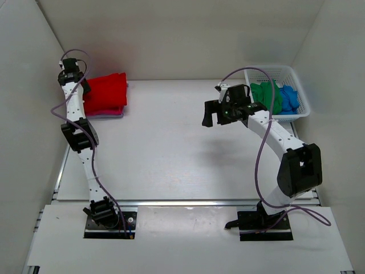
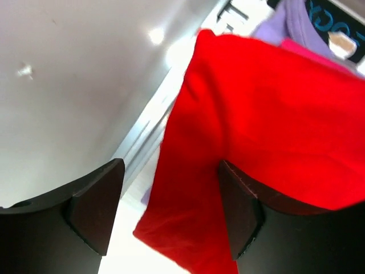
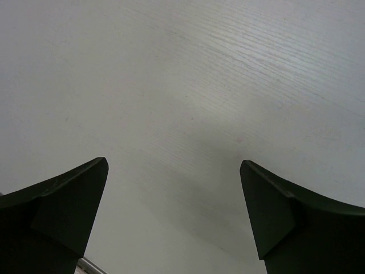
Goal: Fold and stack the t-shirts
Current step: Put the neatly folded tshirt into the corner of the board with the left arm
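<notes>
- The red t-shirt lies folded at the far left corner of the table. It sits on top of a pink t-shirt whose edge peeks out beneath it. That looks to me like the stack, tucked aside so the middle is free for folding.
- The left gripper hangs right at the red shirt's left edge with its fingers parted. Cloth runs between them, but neither side pinches it, so I'd say it grips nothing.
- A purple garment lies under the pink t-shirt in the pile.
- The right gripper hovers over the middle of the table, jaws spread wide with nothing between them. That reads to me as readiness to fetch.
- The green t-shirt and blue t-shirt sit bunched and unfolded in the white basket at the far right, just behind the right arm's wrist. They are nearest that arm, so one of them is likely next.
- By my reckoning the job is about half done: three stacked, two waiting.
</notes>
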Motion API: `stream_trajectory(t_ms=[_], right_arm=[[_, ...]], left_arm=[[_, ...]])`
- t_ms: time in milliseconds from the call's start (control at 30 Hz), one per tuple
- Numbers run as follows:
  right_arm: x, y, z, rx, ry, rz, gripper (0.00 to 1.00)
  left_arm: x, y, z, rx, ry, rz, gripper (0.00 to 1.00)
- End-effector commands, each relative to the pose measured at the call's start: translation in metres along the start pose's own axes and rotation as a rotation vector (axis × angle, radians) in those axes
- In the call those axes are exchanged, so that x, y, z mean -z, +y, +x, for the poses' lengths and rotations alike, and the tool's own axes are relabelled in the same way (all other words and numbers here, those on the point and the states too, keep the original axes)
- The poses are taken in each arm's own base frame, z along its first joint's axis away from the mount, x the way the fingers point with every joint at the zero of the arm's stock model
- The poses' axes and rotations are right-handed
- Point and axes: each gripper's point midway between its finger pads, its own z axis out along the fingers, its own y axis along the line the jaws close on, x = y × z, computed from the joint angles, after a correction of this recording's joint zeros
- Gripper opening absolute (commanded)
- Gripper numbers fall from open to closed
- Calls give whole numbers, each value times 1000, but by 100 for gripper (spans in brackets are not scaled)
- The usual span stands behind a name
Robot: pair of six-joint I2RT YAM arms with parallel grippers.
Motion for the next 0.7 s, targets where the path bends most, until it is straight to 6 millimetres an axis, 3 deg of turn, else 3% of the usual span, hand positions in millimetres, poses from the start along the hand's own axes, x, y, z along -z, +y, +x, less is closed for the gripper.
stream_trajectory(t_ms=[0, 33, 67, 100, 133, 233, 267, 333, 400, 500, 667], right_arm=[[24, -15, -26, -75, -69, 50, 99], [26, -19, -25, -102, -66, 61, 92], [32, -21, -25, -104, -75, 31, 62], [35, -27, -27, -113, -87, 36, 39], [42, -31, -28, -121, -92, 59, 37], [49, -47, -25, -137, -65, 106, 68], [49, -51, -24, -143, -48, 104, 99], [55, -51, -21, -145, -40, 89, 99], [56, -53, -13, -157, -46, 83, 99], [63, -45, -12, -137, -64, 88, 99], [80, -42, -5, -96, -63, 184, 99]], left_arm=[[65, -13, -41, -19, -91, 67, 78], [71, -20, -39, -28, -85, 86, 78], [79, -23, -38, -43, -81, 95, 77], [88, -28, -39, -51, -84, 104, 78], [96, -36, -33, -74, -68, 115, 78], [119, -47, -23, -73, -33, 167, 78], [126, -51, -20, -82, -22, 182, 78], [150, -47, -18, -82, -13, 206, 78], [167, -51, -12, -80, 6, 257, 77], [209, -63, 0, -120, 11, 335, 77], [274, -56, 40, -128, 30, 463, 77]])
